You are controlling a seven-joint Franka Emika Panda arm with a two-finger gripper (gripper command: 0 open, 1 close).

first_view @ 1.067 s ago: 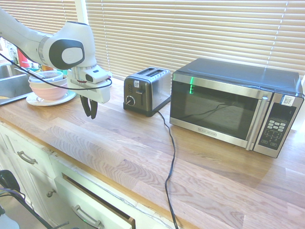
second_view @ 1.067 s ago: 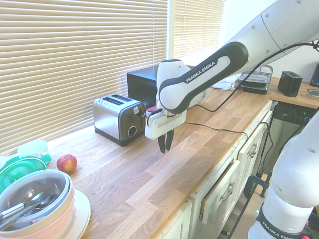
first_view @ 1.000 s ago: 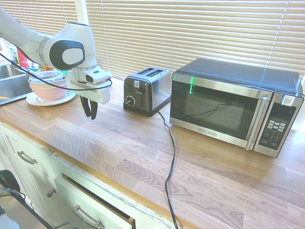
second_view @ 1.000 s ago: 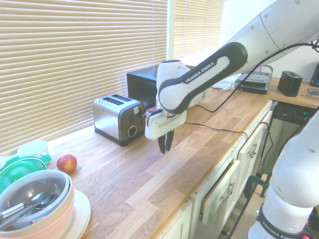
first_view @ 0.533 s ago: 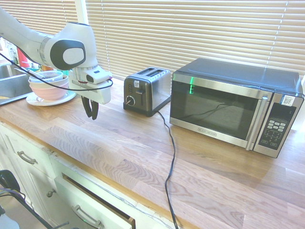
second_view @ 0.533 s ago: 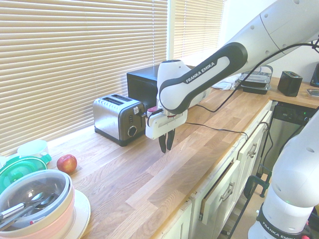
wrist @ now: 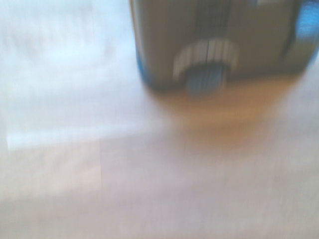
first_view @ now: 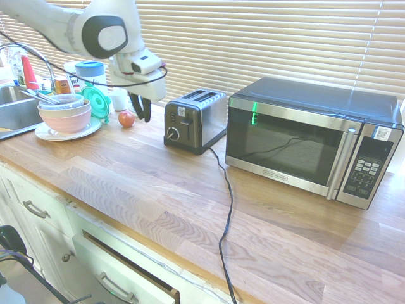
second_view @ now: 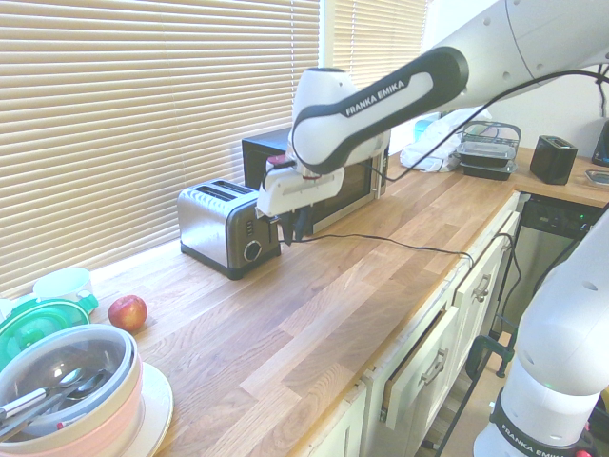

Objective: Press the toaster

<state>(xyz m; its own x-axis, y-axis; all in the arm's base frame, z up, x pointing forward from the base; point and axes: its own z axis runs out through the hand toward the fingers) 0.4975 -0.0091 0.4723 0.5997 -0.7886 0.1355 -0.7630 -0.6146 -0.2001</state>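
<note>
Fingers [first_view: 147, 118] hang above the wooden counter [first_view: 171, 209] before window blinds [first_view: 209, 44].

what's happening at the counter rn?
The white Franka arm's black-fingered hand is up in the air in front of the control end of the boxy two-slot steel-and-black toaster, holding nothing. The job is to press the toaster. The lever looks to be up, so it seems not pressed yet.

Brushed-metal toaster [second_view: 205, 228], glossy apple [second_view: 127, 313], smooth wood counter [first_view: 158, 209], seemingly plastic bowl [first_view: 66, 120]
</note>
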